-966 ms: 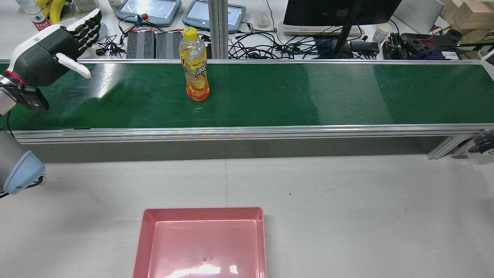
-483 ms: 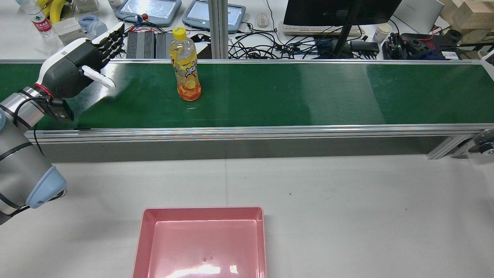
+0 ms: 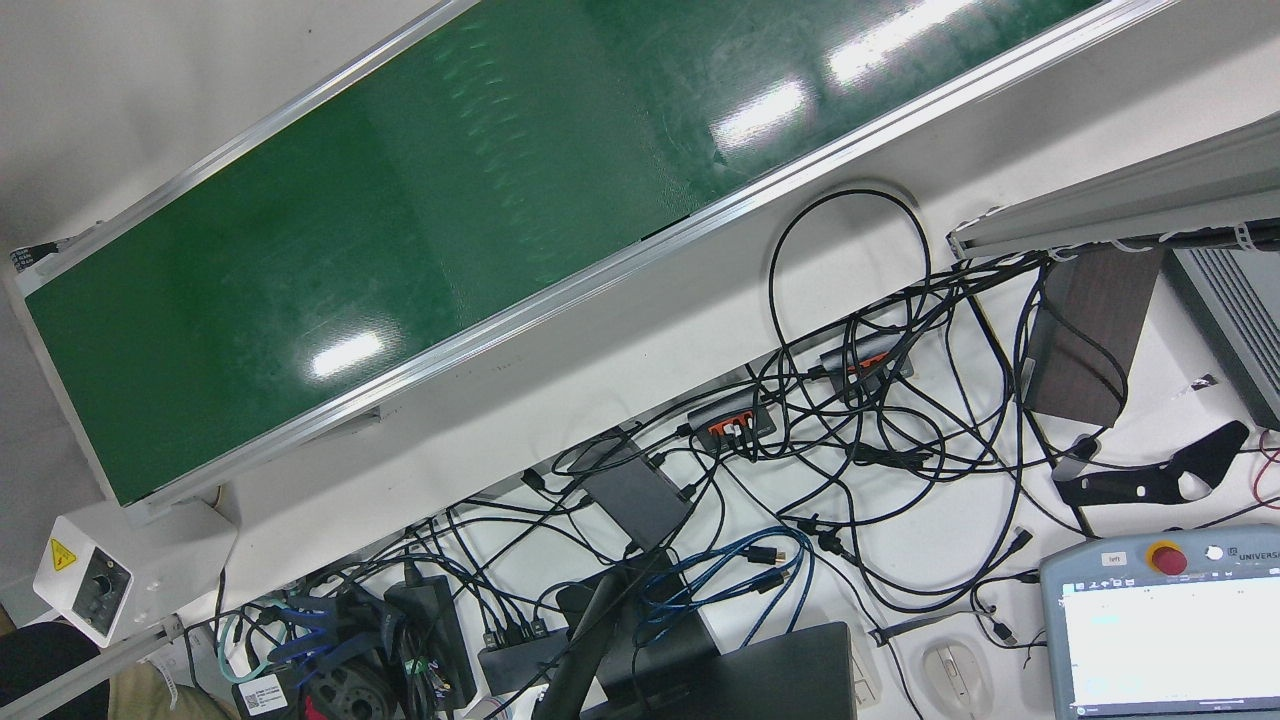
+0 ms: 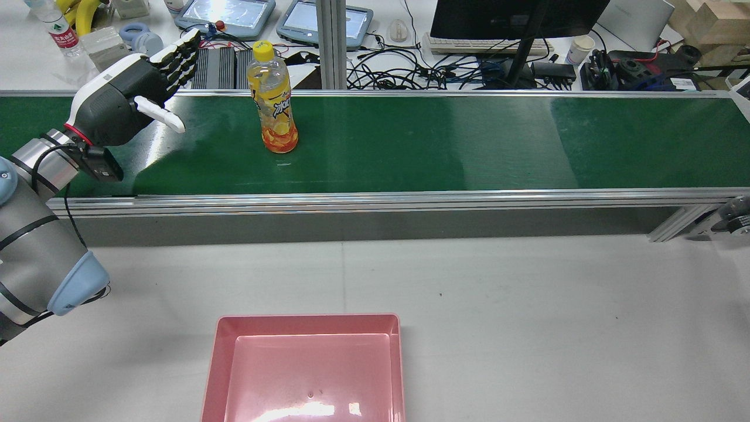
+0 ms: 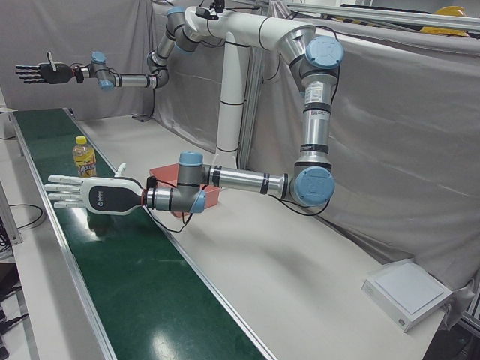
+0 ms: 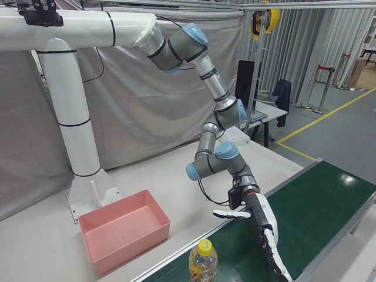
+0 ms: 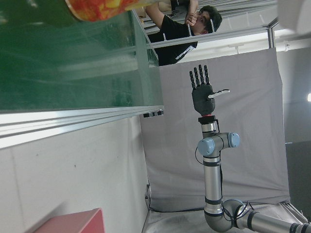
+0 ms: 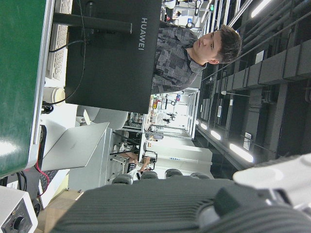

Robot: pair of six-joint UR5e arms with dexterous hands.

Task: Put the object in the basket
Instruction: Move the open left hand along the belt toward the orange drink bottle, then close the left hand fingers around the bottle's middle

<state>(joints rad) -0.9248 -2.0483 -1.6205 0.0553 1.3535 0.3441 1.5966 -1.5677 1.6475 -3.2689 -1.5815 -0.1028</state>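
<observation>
A yellow-capped bottle (image 4: 273, 98) stands near the empty left hand (image 4: 126, 94), fingers (image 4: 176, 55) spread; monitor (image 8: 114, 53) reads HUAWEI.

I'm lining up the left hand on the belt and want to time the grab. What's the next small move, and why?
Probably hold the open left hand low over the green belt and ease it toward the upright bottle, fingers on its far side. A clear gap separates hand and bottle, so closing now would catch nothing. The pink basket is empty.
</observation>
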